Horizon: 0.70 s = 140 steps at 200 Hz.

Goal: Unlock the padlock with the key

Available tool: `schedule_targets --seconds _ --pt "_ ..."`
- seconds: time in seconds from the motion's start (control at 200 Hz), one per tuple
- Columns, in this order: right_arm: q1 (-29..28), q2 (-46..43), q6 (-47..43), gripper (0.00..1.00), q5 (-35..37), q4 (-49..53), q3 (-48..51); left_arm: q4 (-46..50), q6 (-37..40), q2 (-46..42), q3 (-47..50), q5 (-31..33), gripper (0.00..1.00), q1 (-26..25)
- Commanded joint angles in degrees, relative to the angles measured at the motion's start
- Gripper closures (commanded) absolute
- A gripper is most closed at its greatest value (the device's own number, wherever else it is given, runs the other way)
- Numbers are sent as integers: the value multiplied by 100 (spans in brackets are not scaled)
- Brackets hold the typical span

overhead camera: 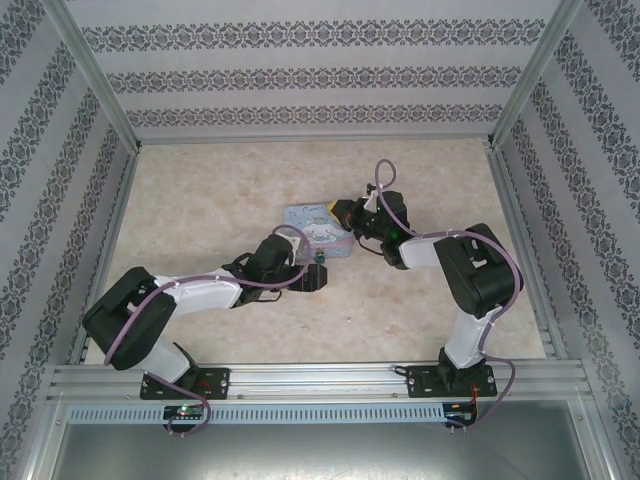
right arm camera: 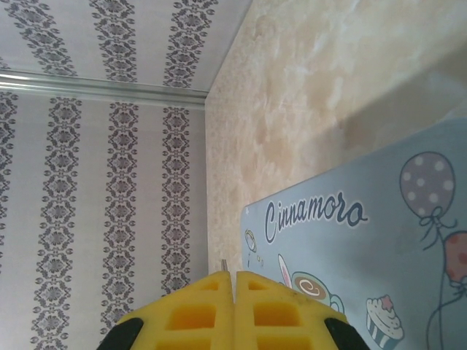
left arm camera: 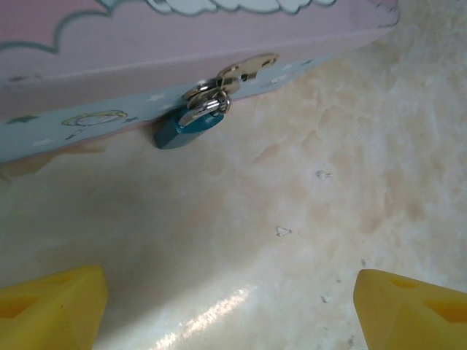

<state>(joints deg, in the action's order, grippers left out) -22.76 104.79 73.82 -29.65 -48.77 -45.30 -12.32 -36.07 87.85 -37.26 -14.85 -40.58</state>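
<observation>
— Teal padlock (left arm camera: 186, 131) where?
— Hangs off hasp (left arm camera: 252, 67) on tin (left arm camera: 109, 65) front, body slanting down-left. Straight ahead of left gripper (left arm camera: 230, 295), slightly left of centre, well apart from it.
— Left fingers?
— Spread wide, nothing between.
— Right gripper (right arm camera: 234, 281)?
— Pressed together over tin, pinching thin grey tip, likely key (right arm camera: 223, 265).
— Nearer arm?
— Left, facing padlock. Right off at tin's right end in top view. Probably: steady padlock with left, bring key round with right to body's low end.
</observation>
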Motion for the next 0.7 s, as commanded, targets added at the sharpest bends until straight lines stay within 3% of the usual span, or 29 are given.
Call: schedule_targets --seconds 0.0,0.275,0.695 --pt "-53 184 111 100 -94 -296 -155 -471 542 231 -175 110 13 -99" --pt "-70 390 219 100 23 -396 -149 -895 1000 732 -245 406 15 -101" --pt "-97 477 253 100 110 -299 -52 -1867 980 1528 -279 853 17 -102"
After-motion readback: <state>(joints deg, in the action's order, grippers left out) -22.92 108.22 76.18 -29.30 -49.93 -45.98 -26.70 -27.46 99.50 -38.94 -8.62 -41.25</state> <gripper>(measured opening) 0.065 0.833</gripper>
